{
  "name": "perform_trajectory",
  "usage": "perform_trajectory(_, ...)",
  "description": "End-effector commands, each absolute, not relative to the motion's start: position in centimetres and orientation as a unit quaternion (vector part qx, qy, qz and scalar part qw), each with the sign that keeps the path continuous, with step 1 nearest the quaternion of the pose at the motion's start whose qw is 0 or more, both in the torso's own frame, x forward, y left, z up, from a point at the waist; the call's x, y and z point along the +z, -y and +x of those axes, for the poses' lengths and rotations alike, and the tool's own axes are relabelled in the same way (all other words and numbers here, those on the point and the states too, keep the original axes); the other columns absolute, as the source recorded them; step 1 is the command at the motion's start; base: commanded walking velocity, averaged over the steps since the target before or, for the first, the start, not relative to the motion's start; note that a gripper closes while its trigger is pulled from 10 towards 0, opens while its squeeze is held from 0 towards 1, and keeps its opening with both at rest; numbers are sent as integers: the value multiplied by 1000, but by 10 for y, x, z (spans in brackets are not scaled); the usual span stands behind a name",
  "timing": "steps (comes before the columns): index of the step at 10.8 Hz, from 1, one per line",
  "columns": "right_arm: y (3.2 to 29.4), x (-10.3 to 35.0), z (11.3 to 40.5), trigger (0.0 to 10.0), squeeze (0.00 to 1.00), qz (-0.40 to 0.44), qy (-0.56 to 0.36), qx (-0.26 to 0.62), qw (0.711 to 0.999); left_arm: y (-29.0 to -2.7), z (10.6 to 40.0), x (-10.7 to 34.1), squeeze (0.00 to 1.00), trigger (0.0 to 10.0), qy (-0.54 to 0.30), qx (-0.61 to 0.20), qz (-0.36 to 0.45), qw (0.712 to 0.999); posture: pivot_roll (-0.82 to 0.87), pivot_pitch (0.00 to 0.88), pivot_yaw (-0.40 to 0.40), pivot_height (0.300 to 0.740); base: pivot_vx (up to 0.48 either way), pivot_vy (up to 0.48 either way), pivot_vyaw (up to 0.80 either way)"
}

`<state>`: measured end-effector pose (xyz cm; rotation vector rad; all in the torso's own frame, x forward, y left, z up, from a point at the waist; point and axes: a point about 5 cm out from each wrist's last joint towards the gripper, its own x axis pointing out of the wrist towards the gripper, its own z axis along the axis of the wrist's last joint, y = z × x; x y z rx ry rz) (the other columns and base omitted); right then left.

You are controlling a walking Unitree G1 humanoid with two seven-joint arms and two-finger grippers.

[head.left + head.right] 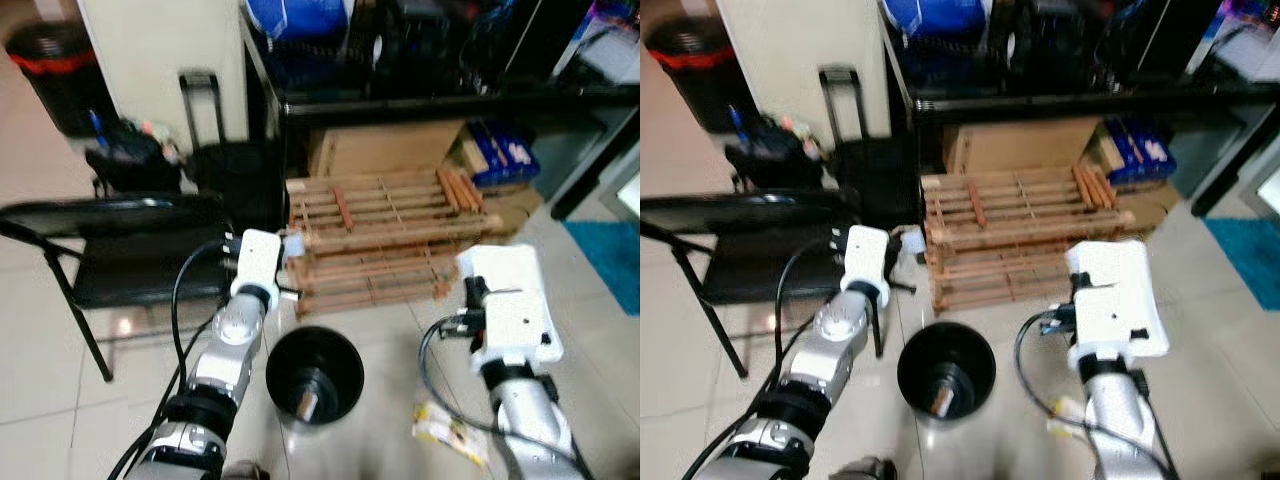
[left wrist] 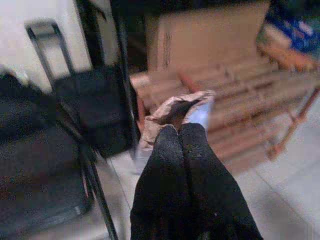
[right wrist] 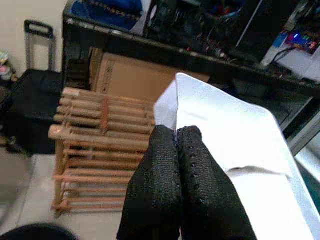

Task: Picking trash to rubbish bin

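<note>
Black bin on pale glossy tiles. Left claw, black-fingered, pinches a crumpled brown and pale blue wrapper; right claw, also black, grips white paper. Behind them, a tan slatted wooden rack. A yellow-and-white packet lies beside the right arm.

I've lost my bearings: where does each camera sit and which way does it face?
Eye views: on the head, looking down at the black bin, both arms showing.
Left wrist: along the left hand, shut on a crumpled wrapper.
Right wrist: along the right hand, shut on white paper.
All share the wooden rack.
</note>
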<state>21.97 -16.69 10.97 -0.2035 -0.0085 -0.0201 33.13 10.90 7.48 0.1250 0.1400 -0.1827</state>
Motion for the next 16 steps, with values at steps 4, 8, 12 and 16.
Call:
perform_trajectory(4,164,127,201,10000,0,-107,2,7,994,-103,317,41,0,0,-144,-100,75,982,22,267,-125,740,0,0,0)
perform_trajectory(8,157,139,189,10000,0,-119,-5,41,992,-96,311,16,0,0,-223,-119,89,963,-33,287,-128,740,0,0,0)
perform_trajectory(12,148,151,184,10000,0,-80,-9,63,995,-90,305,7,0,0,-248,-152,122,949,-73,283,-119,740,0,0,0)
perform_trajectory(16,140,153,185,10000,0,-88,-19,95,991,-90,311,14,0,0,-226,-139,115,957,-71,276,-128,740,0,0,0)
